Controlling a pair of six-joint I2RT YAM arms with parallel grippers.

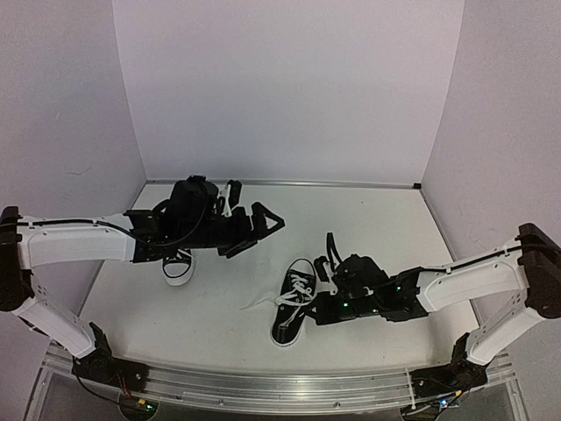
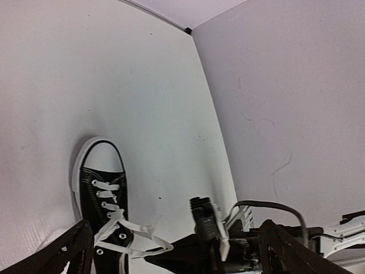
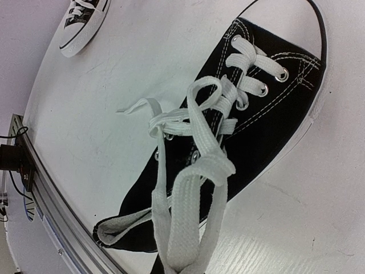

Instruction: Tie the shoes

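Fingers (image 2: 68, 251) of the left gripper (image 1: 257, 232) stood spread wide and empty, its arm stretched level above the far-left shoe (image 1: 178, 266). The right gripper (image 1: 326, 289), arm reaching low leftward, was closed on a lace loop (image 3: 191, 194) of the near-centre shoe (image 1: 292, 311).

Left sneaker (image 1: 178, 266) set near the left edge of the table (image 1: 377, 219), toe turned to the near edge, right sneaker (image 1: 294, 303) placed well apart toward the near edge, heel nearest it, laces (image 1: 296, 286) trailed leftward onto the table.
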